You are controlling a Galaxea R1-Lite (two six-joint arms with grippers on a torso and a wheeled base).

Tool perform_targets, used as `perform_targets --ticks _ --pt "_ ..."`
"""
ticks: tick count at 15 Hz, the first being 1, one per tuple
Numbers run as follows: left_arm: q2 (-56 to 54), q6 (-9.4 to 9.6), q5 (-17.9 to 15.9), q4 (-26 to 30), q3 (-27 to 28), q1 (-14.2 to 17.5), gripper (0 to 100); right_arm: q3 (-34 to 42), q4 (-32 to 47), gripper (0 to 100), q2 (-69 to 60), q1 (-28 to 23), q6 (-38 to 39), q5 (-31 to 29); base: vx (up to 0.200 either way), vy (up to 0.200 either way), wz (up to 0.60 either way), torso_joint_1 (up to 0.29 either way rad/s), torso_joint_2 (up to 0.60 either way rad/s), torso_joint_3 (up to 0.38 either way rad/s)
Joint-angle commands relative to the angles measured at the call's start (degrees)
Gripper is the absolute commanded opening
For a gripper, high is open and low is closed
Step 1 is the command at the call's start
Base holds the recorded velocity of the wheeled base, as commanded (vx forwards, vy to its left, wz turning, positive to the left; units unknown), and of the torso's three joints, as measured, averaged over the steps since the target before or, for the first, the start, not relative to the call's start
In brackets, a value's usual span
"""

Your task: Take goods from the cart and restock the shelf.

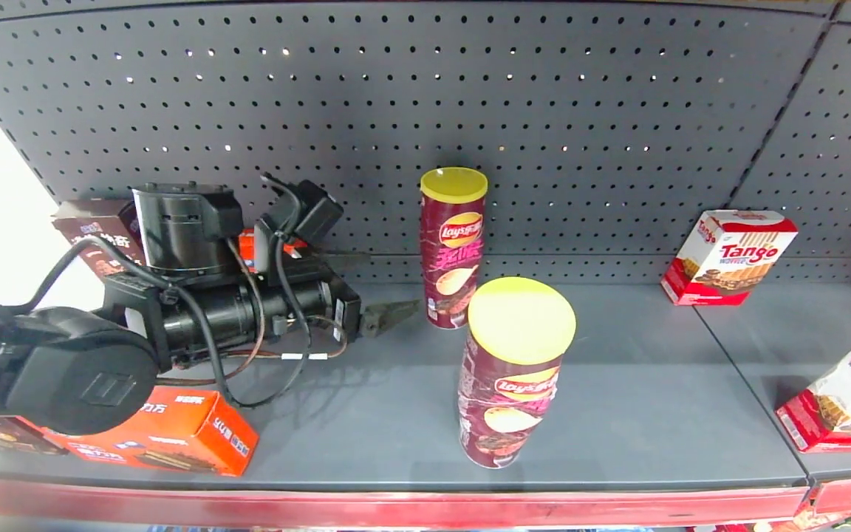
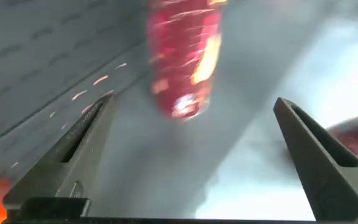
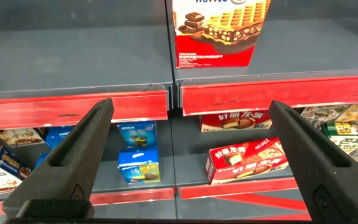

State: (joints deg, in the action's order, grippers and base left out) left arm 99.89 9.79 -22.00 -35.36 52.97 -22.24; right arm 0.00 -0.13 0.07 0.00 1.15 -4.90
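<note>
My left gripper [image 1: 375, 287] is hanging wide open and empty just beside the rear chip can [image 1: 453, 247], which is standing upright by the pegboard wall [image 1: 544, 111], while my right gripper [image 3: 190, 104] is gaping empty toward the red-edged lower shelves [image 3: 328, 90]. With the front chip can [image 1: 512, 373] also standing on the shelf [image 1: 654, 384], I am judging the restocking partly done, with more presumably left to fetch from the cart. An orange box [image 1: 174, 436] is lying under my left arm [image 1: 233, 314], two wafer boxes [image 1: 728, 257] sitting well to the right.
</note>
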Motion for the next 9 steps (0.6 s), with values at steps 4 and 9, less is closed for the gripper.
perform_targets --ticks 4,9 --pt "-3.3 3.57 19.5 2.1 -0.1 -1.3 100 0.0 0.0 100 0.1 0.0 0.0 0.0 0.0 0.0 0.0 0.0 0.0 0.0" --pt "0.3 4.8 19.4 0.4 1.8 -4.1 100 0.0 0.0 100 0.1 0.0 0.0 0.0 0.0 0.0 0.0 0.0 0.0 0.0"
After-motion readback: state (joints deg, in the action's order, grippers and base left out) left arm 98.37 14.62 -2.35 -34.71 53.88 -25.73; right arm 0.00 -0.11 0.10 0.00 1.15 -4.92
